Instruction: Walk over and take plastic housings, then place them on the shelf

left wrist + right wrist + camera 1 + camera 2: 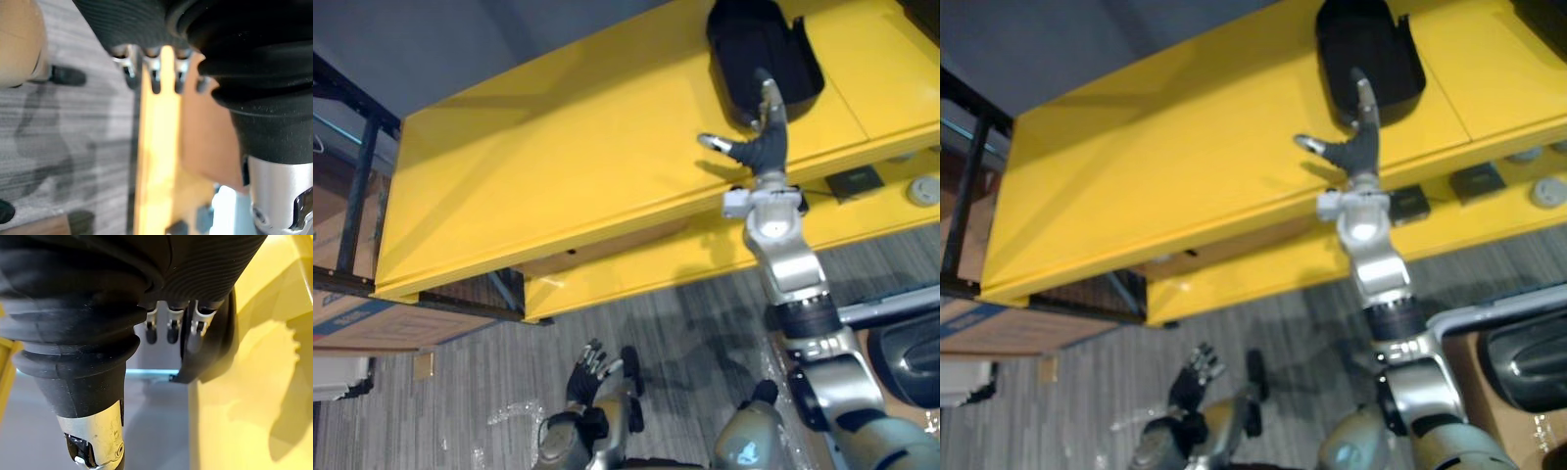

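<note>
The black oval plastic housing (749,49) lies at the far edge of the yellow shelf (558,166), with bare board to its left. The right hand (766,132), fingers straight and thumb spread, is at its near rim. The left hand (590,370) hangs low, loose-fingered. A black rack frame (357,196) flanks the shelf's left end.

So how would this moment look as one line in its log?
right hand: open, at black housing edge | black housing: on yellow shelf | left hand: open, low, idle

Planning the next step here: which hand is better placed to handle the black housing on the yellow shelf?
Right. The right hand is stretched over the yellow shelf, open fingers reaching the near edge of the black housing. The left hand hangs low above the floor, away from it.
</note>
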Controlling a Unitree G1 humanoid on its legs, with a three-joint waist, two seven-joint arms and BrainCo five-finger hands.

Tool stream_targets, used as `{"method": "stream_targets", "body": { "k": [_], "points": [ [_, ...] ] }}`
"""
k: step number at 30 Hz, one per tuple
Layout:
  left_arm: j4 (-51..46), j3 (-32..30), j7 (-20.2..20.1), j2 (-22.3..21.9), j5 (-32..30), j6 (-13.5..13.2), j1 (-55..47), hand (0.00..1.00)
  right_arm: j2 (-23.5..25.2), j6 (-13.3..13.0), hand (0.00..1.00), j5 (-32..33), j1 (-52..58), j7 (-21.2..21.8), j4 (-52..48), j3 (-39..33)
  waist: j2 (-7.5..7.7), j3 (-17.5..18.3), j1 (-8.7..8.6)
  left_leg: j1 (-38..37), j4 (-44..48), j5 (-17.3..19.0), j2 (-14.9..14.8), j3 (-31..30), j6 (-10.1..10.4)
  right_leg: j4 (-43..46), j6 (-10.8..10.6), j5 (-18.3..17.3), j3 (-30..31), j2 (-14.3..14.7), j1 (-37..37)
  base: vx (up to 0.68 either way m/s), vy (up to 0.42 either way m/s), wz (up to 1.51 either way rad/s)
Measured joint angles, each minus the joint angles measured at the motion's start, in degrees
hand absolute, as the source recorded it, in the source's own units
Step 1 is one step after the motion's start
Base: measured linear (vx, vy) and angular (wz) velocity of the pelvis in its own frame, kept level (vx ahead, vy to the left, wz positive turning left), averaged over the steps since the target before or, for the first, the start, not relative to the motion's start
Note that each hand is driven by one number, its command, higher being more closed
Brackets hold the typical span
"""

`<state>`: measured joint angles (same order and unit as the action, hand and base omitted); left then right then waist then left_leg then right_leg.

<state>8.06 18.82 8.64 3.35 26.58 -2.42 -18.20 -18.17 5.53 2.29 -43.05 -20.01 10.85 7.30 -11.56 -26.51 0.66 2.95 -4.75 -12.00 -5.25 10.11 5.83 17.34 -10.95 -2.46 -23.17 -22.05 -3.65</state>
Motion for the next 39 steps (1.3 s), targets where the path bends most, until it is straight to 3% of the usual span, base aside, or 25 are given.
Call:
{"method": "stream_targets", "body": {
  "k": [6,7,11,16,20,25,31,39],
  "points": [
    [0.0,0.0,0.0,0.0,0.0,0.1,0.0,0.0,-0.2,-1.0,0.0,-0.9,0.0,3.2,0.1,-0.1,0.0,0.0,-0.03,0.0,0.0,0.0,0.0,0.0,0.0,-0.1,-0.1,0.1,0.0,0.0,0.0,0.0,0.0,0.0],
    [0.0,0.0,0.0,0.0,0.0,0.1,0.0,0.0,-0.4,-3.0,0.0,-0.8,-0.1,7.0,0.5,-0.1,0.0,0.0,-0.04,0.0,0.0,0.0,0.0,0.0,0.0,-0.1,-0.2,0.1,0.0,0.0,0.0,0.0,0.0,0.0],
    [0.0,0.0,-0.1,0.0,0.0,0.1,0.0,0.0,-1.1,-7.5,0.0,-0.9,-0.6,14.2,0.7,2.6,0.01,0.0,-0.05,-0.1,0.0,-0.1,0.0,0.0,0.1,-0.1,-0.3,0.2,0.0,0.0,0.1,0.0,0.0,0.0],
    [0.1,0.0,-0.2,0.1,0.0,0.1,0.0,0.0,-1.3,-9.0,0.0,-0.9,-1.0,17.9,-1.6,7.0,0.03,0.0,0.02,-0.3,0.0,-0.1,0.0,0.0,0.1,-0.2,-0.2,0.2,0.0,0.0,0.4,0.0,0.0,0.0],
    [0.1,0.1,-0.2,0.1,0.0,0.3,0.0,0.0,-0.7,-6.6,0.0,-1.5,-1.4,16.3,-3.0,9.4,0.03,0.0,0.13,0.2,0.0,-0.1,0.0,0.0,0.1,-0.2,0.0,0.1,0.0,0.0,-0.1,0.0,0.0,0.0],
    [0.3,2.7,-0.1,0.6,0.1,1.2,0.3,0.0,0.3,-1.8,0.0,-3.3,-5.2,9.9,1.9,9.4,0.03,0.0,0.57,1.3,0.0,-0.1,-0.1,-0.1,0.1,0.1,0.0,0.1,0.0,0.0,-1.2,0.0,0.0,0.0],
    [4.2,5.2,0.1,0.6,0.1,1.5,2.2,0.0,-0.3,2.0,0.0,-3.4,-9.7,4.5,6.4,7.1,0.01,0.0,3.04,2.6,0.0,-0.4,0.0,-0.3,0.2,1.9,0.1,-0.1,-0.1,-0.3,-2.8,0.01,-0.035,0.05],
    [4.3,6.2,0.1,0.7,0.1,1.6,3.5,0.0,-0.7,6.5,0.0,-3.1,-12.5,-0.3,8.7,6.1,0.01,0.0,3.87,3.5,0.0,-0.6,0.3,-1.4,0.3,3.9,0.2,-1.6,-0.4,-1.0,-3.8,-0.01,-0.038,0.06]
  ]
}}
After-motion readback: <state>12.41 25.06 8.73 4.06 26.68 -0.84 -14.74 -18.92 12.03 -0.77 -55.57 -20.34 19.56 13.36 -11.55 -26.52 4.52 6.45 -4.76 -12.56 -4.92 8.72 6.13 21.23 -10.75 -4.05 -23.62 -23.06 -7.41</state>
